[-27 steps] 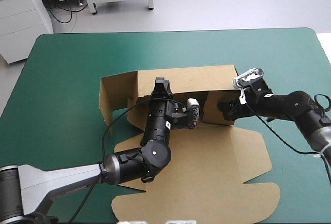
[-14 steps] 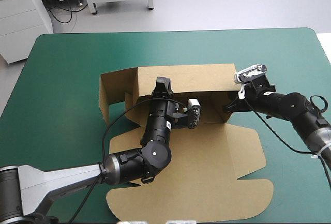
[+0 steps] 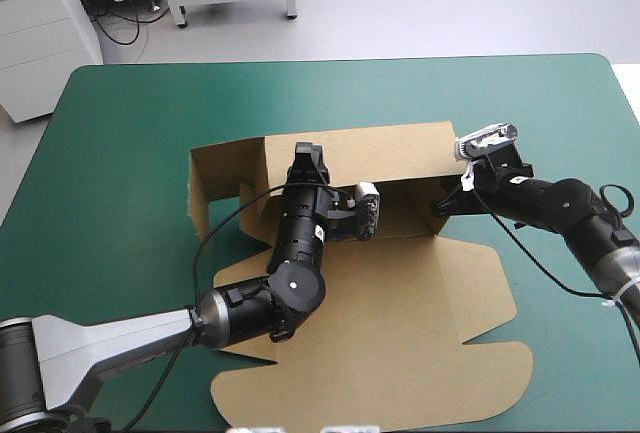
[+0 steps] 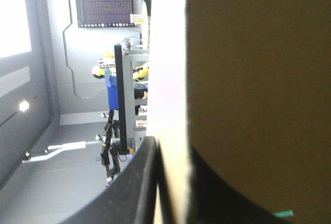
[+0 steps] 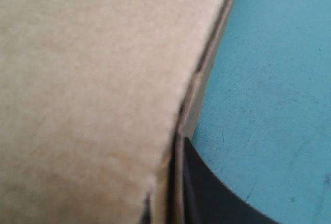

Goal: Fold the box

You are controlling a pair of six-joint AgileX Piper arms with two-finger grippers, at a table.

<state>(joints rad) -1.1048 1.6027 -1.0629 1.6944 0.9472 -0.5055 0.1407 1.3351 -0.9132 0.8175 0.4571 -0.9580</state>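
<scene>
The box (image 3: 400, 293) lies in the middle of the table (image 3: 130, 123). It is a cut sheet of brown board with its far wall and left-hand wall raised and its scalloped lid flat toward the near edge. The left gripper (image 3: 306, 153) is at the top of the far wall, its black fingers opening at the board's pale cut edge. The right gripper (image 3: 440, 203) nips the flap at the wall's right end (its fingers are largely hidden by board in the high view), all but closed on the sheet. The board is matte and fibrous. The teal-green cover (image 5: 279, 79) is smooth and faintly scratched.
</scene>
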